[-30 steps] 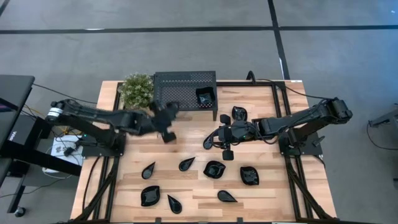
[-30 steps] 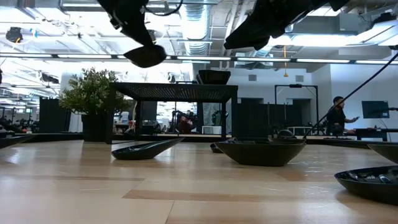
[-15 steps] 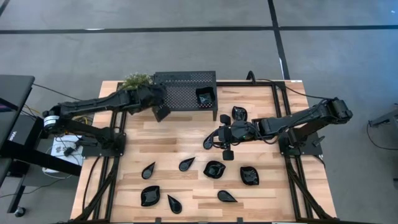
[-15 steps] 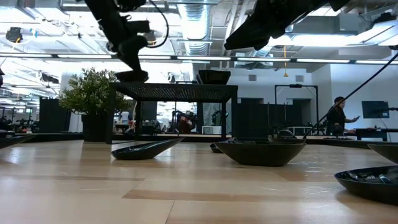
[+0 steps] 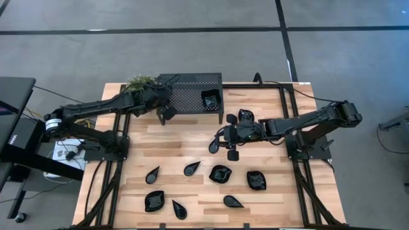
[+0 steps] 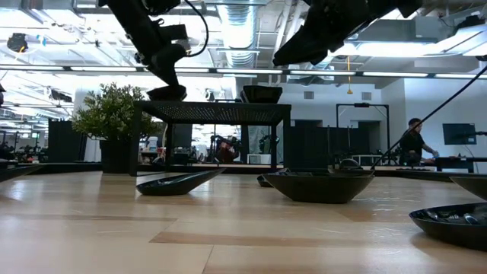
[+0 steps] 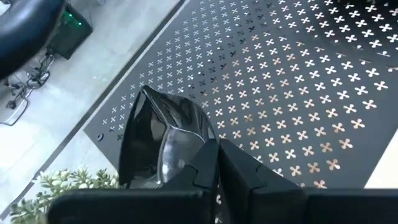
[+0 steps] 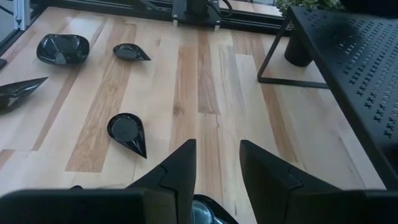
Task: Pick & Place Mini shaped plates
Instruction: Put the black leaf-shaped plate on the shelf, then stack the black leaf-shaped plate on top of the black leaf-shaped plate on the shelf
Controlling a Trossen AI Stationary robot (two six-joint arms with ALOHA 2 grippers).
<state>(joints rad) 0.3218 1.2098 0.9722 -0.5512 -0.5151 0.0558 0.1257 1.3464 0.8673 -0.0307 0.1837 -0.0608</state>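
Observation:
My left gripper (image 5: 166, 112) is shut on one glossy black mini plate (image 7: 158, 140), held close over the left part of the black perforated rack (image 5: 190, 89). Whether the plate touches the rack top (image 7: 280, 93) I cannot tell. My right gripper (image 5: 222, 138) hangs open over mid-table, above a teardrop plate (image 5: 214, 146) whose edge shows below its fingers (image 8: 208, 214). Another plate (image 5: 210, 99) sits on the rack's right part. Several more plates lie flat on the wooden table, e.g. (image 5: 220, 173), (image 5: 256, 180), (image 5: 154, 200). My left gripper pinches the plate by its rim (image 7: 186, 163) between the two fingers, which come slanting down from the table's left side. The plate is tilted, its hollow side facing the wrist camera, and it hangs just below the fingers at rack-top height (image 6: 166, 93).
A green potted plant (image 5: 137, 83) stands at the rack's left end, right beside my left arm. Two plates (image 5: 246, 116) lie near the rack's right leg. Bare wood shows between the rack and the near rows of plates (image 5: 185, 134).
My left gripper carried its plate from over the table's middle-left toward the far edge, rose above the rack's left part, then came down close to the rack top. The plate stayed in the fingers throughout. My right arm barely moved.

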